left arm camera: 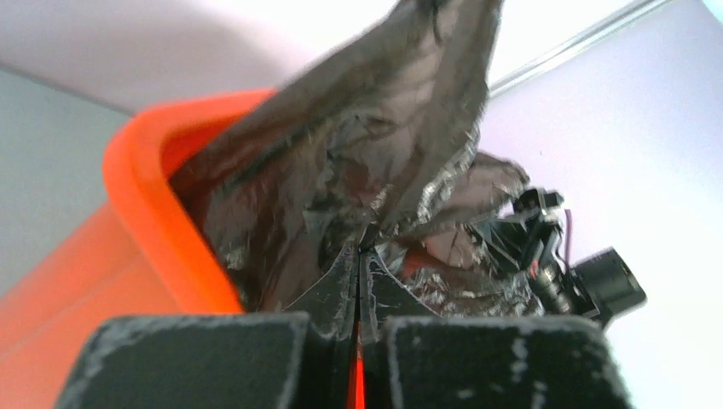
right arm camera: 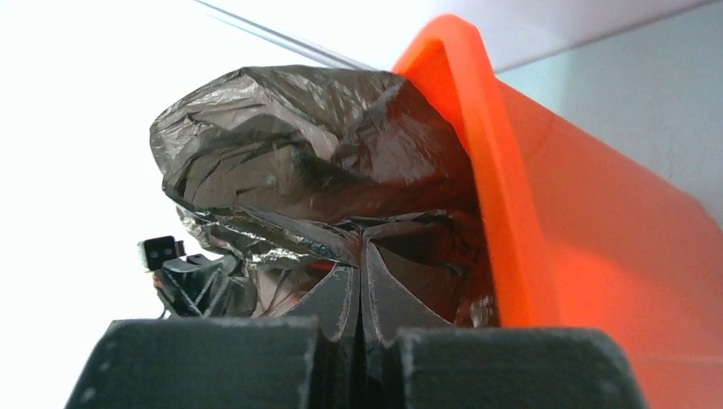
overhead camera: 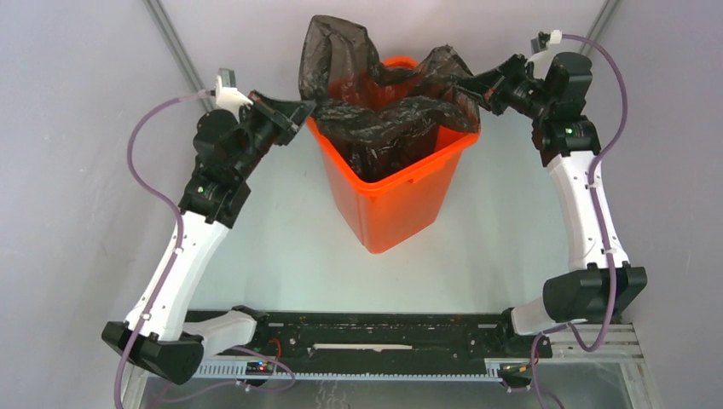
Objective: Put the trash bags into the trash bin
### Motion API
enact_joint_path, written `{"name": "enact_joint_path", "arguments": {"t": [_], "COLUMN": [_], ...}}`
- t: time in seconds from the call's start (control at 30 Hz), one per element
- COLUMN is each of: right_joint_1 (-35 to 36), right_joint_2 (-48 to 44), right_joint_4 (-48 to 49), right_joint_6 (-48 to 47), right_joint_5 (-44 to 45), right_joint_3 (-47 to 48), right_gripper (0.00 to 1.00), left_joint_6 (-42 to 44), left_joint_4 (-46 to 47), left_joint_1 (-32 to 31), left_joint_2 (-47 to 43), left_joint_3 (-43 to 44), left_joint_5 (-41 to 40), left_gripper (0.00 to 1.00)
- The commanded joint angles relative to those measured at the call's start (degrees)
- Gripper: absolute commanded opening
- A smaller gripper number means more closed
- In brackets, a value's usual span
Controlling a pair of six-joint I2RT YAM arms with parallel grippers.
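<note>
Nearest the bases, both arms are rising from the near edge and reaching forward over the counter. The bin is standing upright on the counter midway between them, with one corner turned toward the bases.

The bag is sitting partly inside the bin. Its lower part is filling the mouth, while a crumpled sheet of film is standing up above the far rim.

The left pincer is hovering just beside the bin's left rim. The right pincer is hovering just beside the right rim. In each wrist view the fingers are pressing together with a fold of black film caught between their tips. Each pincer is therefore closed and gripping an edge of the bag.

Governing relation: the bag is spanning the two pincers, and its long axis is running left to right across the bin's mouth. From each pincer the bulk of the bag is lying inward, toward the bin's centre, with the rim directly below the grip. Neither arm is appearing nearer to the bag than the other.

Judgement: the bag is only partly in. The coming move is likely depending on both grips lowering evenly toward the mouth. The tall fold at the far rim is lying beyond both pincers and may be resisting going down.
</note>
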Motion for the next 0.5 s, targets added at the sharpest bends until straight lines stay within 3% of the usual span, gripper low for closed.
{"name": "enact_joint_path", "arguments": {"t": [0.0, 0.33, 0.47], "right_joint_1": [-3.8, -6.0, -6.5], "right_joint_2": [-3.1, -11.8, -13.1], "right_joint_4": [-4.8, -15.7, -19.5], "right_joint_6": [-1.7, -9.5, -11.5], "right_joint_5": [-10.8, -11.0, -11.2], "right_joint_3": [0.1, -7.0, -5.8], "right_gripper": [0.0, 0.0, 0.16], "left_joint_6": [-5.0, -10.4, -10.3], "left_joint_4": [6.8, 4.9, 4.8], "left_joint_1": [0.4, 0.3, 0.3], "left_joint_2": [-8.3, -21.4, -23.7], "left_joint_3": [-8.0, -25.4, -28.7], "left_joint_5": [8.7, 14.1, 13.7], "left_gripper": [0.0, 0.0, 0.0]}}
